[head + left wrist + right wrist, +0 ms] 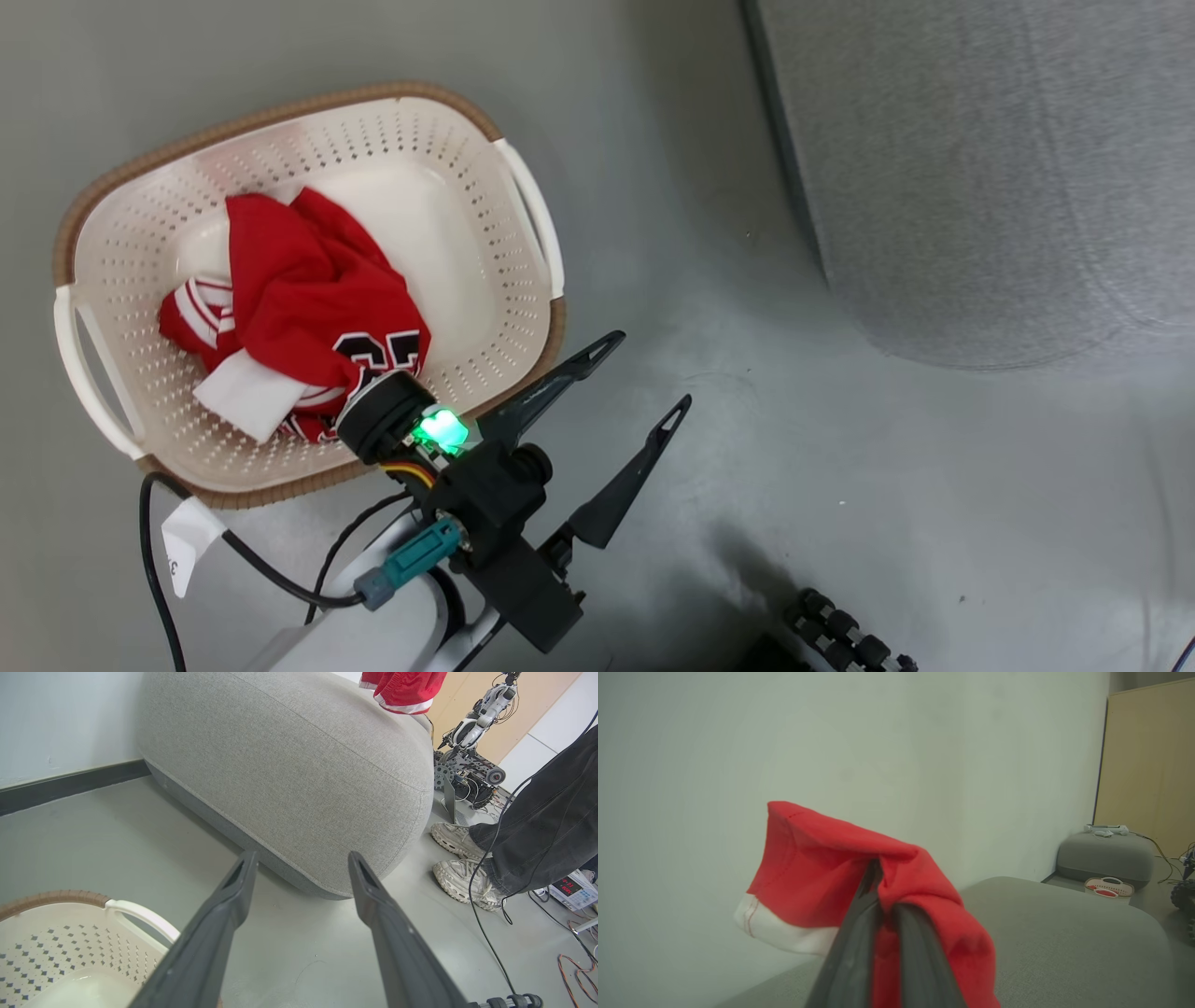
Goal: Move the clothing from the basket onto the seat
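Grey floor (840, 467), pale wall (878, 742) (dark skirting (70, 786)), tan panel (1148, 756) — grey pouffe (1104, 854) beside it

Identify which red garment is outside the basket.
The plain red white-trimmed garment, between the jaws of the right gripper; the numbered jersey lies in the basket.

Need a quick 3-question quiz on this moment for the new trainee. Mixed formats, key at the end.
1. True or false: the left gripper holds the numbered jersey.
2. What is the right gripper shut on? A) a basket handle B) a red garment with white trim C) a cable
3. Fill in: the numbered jersey lies in the ____.
Key: 1 false, it is open and empty, beside the basket. 2 B. 3 basket.
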Controlling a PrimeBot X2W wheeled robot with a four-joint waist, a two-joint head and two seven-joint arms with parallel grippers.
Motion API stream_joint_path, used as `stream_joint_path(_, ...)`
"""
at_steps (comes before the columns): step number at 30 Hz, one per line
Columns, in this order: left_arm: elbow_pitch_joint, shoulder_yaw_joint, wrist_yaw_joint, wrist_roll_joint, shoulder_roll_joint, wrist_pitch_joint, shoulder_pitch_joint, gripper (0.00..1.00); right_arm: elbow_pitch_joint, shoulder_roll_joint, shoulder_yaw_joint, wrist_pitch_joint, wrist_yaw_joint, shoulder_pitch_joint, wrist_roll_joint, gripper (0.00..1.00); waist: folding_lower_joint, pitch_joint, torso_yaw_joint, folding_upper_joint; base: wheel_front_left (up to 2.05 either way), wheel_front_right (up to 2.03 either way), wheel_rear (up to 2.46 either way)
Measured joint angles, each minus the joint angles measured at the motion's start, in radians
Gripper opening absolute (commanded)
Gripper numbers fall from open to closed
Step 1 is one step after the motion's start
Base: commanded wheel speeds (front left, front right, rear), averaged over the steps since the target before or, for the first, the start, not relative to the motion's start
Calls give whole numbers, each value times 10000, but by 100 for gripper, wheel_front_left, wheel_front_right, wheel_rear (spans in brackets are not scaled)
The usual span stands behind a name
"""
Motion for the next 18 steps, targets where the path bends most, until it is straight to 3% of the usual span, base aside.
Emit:
stream_joint_path(8, 15, -142, -75, -4, 366, -12, 33, 100, 232, -355, -953, 88, 0, -1193, -711, 0, 1, 599, 469, 0, 0, 0, 0)
stream_joint_path(18, -35, -171, -77, -8, 575, -184, 39, 100, 351, -573, -1436, 221, 0, -2201, -1770, 0, -1, 961, 797, 0, 0, 0, 0)
